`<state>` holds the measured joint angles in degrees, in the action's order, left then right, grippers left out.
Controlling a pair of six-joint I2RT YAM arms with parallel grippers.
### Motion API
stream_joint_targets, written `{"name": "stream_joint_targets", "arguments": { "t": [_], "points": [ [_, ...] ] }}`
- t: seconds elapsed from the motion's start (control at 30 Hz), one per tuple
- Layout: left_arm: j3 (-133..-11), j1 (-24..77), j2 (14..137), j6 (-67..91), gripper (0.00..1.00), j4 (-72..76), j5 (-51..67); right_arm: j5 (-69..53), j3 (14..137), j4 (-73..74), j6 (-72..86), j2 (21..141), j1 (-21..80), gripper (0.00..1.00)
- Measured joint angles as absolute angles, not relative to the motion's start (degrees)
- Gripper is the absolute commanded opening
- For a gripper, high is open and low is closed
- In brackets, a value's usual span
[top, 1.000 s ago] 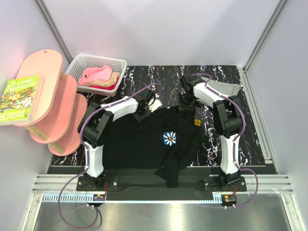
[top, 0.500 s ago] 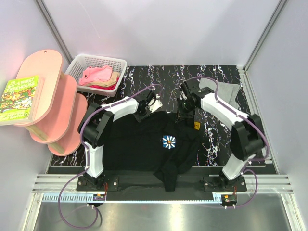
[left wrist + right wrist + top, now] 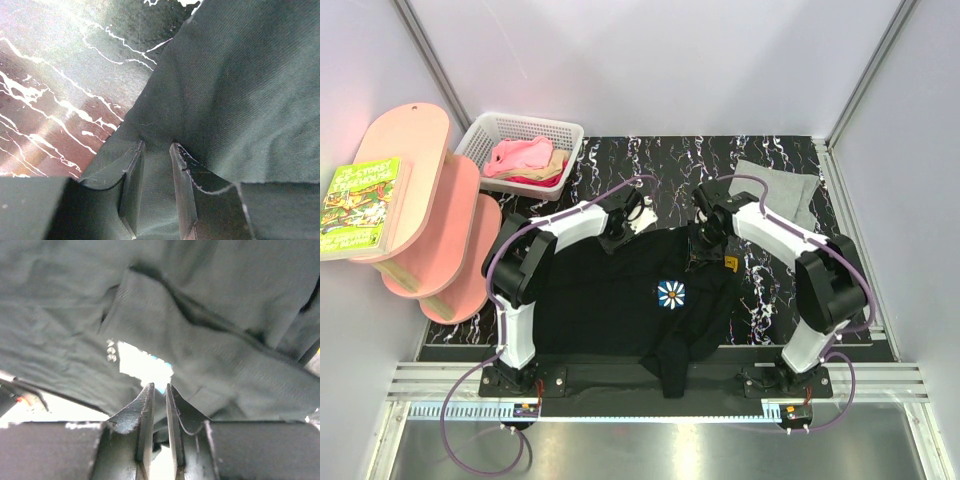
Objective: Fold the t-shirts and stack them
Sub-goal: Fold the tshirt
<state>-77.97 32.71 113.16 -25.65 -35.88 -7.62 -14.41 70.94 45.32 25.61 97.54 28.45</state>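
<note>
A black tabletop with white marble veins is seen. A black t-shirt with a small white daisy print is spread over its middle, and one crumpled end is hung over the near edge. A light grey t-shirt is laid flat at the far right, apart from the black one. A white basket is placed at the far left corner, and a heap of pink, tan and red t-shirts is kept in it.
</note>
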Motion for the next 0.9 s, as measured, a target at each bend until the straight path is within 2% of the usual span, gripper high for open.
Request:
{"name": "stream_joint_targets", "arguments": {
  "t": [0.07,0.1,0.2,0.23,0.43,0.57,0.77,0.9],
  "points": [
    [-77.78,32.77,113.03,-25.69,0.33,-35.77,-7.77,-13.67,71.92,45.69,25.28,99.26,28.25,0.29],
    [-77.6,32.82,112.95,-25.74,0.33,-35.57,-7.81,-12.95,72.77,45.8,24.93,100.12,28.01,0.38],
    [-77.17,32.91,112.66,-25.91,0.33,-35.18,-7.97,-12.14,74.89,46.11,23.81,101.21,26.65,0.53],
    [-77.12,32.91,112.64,-25.93,0.33,-35.14,-7.99,-11.81,75.64,46.13,23.33,101.38,25.82,0.54],
    [-77.01,32.93,112.55,-25.93,0.33,-35.03,-7.99,-11.42,77.58,45.3,21.63,104.57,21.23,0.53],
    [-76.66,32.97,112.29,-25.98,0.33,-34.83,-8.01,-11.75,77.43,45.04,21.39,106.87,21.1,0.49],
    [-76.36,32.97,112.09,-26.02,0.33,-34.72,-8.01,-13.8,74.37,43.16,21.45,107.04,21.12,0.43],
    [-76.36,32.97,112.09,-26.06,0.33,-34.72,-8.03,-15.86,70.54,41.95,22.33,106.39,21.15,0.42]
  ]
}}
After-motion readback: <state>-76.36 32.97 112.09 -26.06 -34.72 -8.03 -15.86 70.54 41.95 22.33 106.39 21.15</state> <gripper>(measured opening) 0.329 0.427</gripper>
